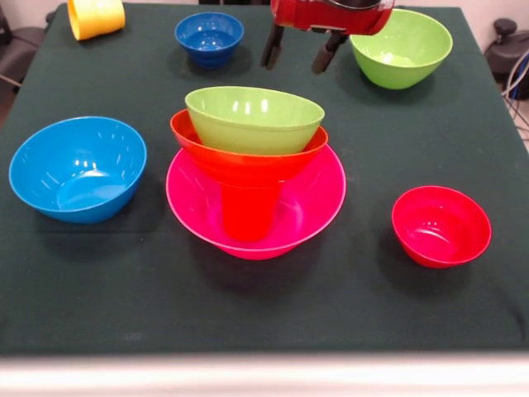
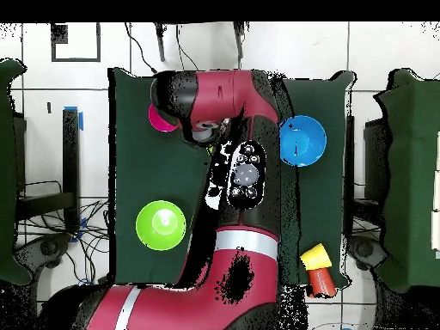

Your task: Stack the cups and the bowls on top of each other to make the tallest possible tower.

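- Bowls nearest the camera: a small red bowl (image 1: 441, 225) sits alone at the front view's right, and a light blue bowl (image 1: 78, 168) at its left. Both look like thin glossy plastic, so probably light, stiff and slippery; a pinch over the rim wall seems the surest hold.
- The tower (image 1: 254, 178) stands mid-desk: a pink bowl (image 1: 322, 198) as base, a red cup (image 1: 249, 211) upright inside it, an orange bowl (image 1: 190, 135) resting on the cup, and a lime green bowl (image 1: 253, 119) nested on top. Balanced on one narrow cup, it likely tips easily.
- Farther back lie a small dark blue bowl (image 1: 209, 37), a second lime green bowl (image 1: 402, 48), and a yellow cup (image 1: 96, 16) on its side at the desk (image 1: 264, 306) corner.
- The hand (image 1: 299, 51) hangs above the far desk, fingers apart and empty.
- Overhead, the arm covers the tower almost entirely; the front view cuts off the hand's upper part.
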`<state>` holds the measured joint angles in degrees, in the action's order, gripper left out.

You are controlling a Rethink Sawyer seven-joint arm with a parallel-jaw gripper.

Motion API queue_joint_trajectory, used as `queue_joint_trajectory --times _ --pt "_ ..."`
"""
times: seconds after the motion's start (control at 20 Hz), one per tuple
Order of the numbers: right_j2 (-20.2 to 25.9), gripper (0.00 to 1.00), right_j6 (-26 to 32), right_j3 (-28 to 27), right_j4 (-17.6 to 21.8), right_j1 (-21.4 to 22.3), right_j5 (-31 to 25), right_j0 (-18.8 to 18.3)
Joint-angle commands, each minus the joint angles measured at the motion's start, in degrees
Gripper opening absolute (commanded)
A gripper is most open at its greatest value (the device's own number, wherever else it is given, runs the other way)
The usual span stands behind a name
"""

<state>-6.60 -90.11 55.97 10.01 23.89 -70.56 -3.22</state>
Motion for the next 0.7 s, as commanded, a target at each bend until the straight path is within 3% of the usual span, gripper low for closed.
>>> queue_joint_trajectory --times 0.05,0.4,0.5,0.7 --pt "5.4 1.0 -0.2 -0.7 -1.0 -0.3 -4.6 -0.3" --pt "5.4 1.0 -0.5 0.6 -1.9 0.4 -3.6 -0.3" --pt "5.9 1.0 -2.2 2.5 -3.6 1.0 -3.0 -0.4" --pt "8.5 1.0 -8.5 5.5 -9.2 -0.4 3.6 0.2"
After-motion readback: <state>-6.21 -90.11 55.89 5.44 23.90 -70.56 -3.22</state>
